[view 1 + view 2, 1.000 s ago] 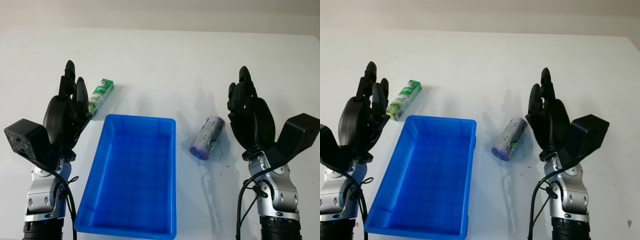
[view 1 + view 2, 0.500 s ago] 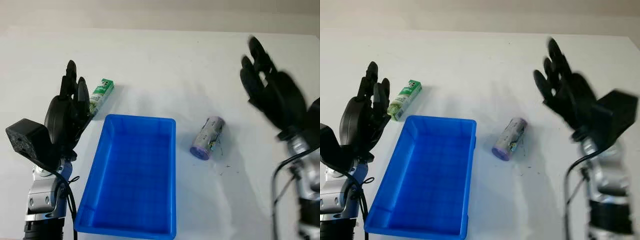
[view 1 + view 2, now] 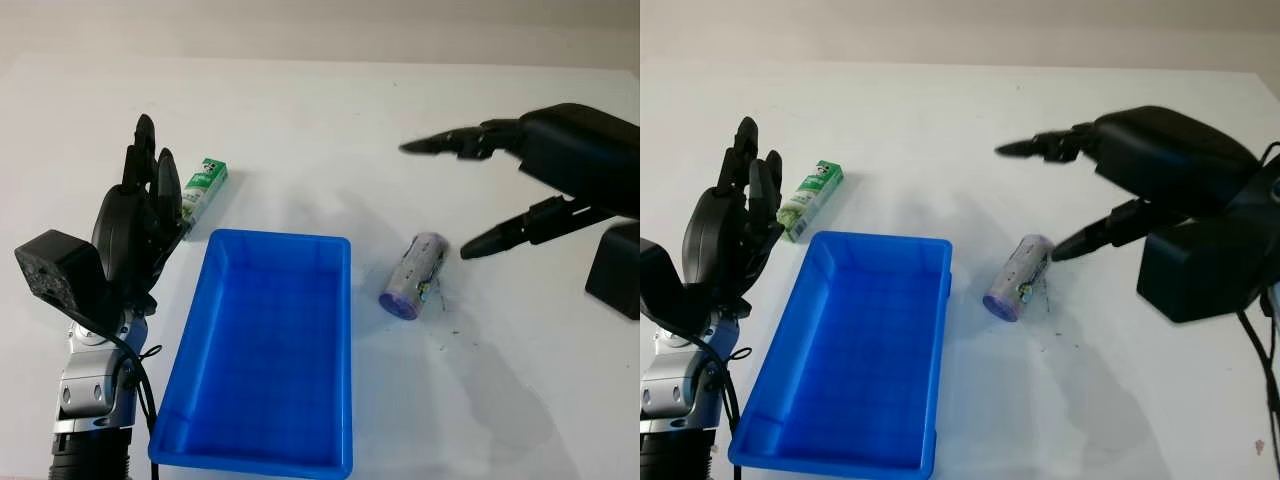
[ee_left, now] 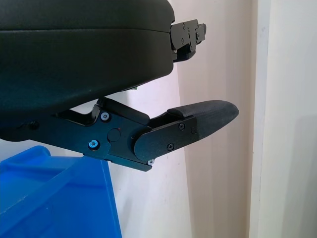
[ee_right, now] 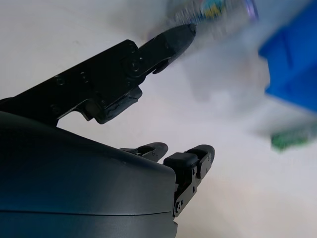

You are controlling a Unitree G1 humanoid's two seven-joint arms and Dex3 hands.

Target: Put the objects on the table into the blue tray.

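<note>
The right hand [image 3: 500, 190] was held open and empty above the purple roll [image 3: 414, 275], which lay right of the blue tray [image 3: 262, 440]. The left hand [image 3: 135, 235], also open, was raised beside the green box [image 3: 203, 188].

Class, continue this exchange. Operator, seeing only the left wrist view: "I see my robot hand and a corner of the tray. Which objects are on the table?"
Observer: A green box lies beside the left robot hand, outside the tray.
Operator: Anything else?
Observer: A purple roll lies on the table to the right of the tray.
Operator: Where is the right robot hand?
Observer: The right robot hand hangs open just right of the roll, holding nothing.
</note>
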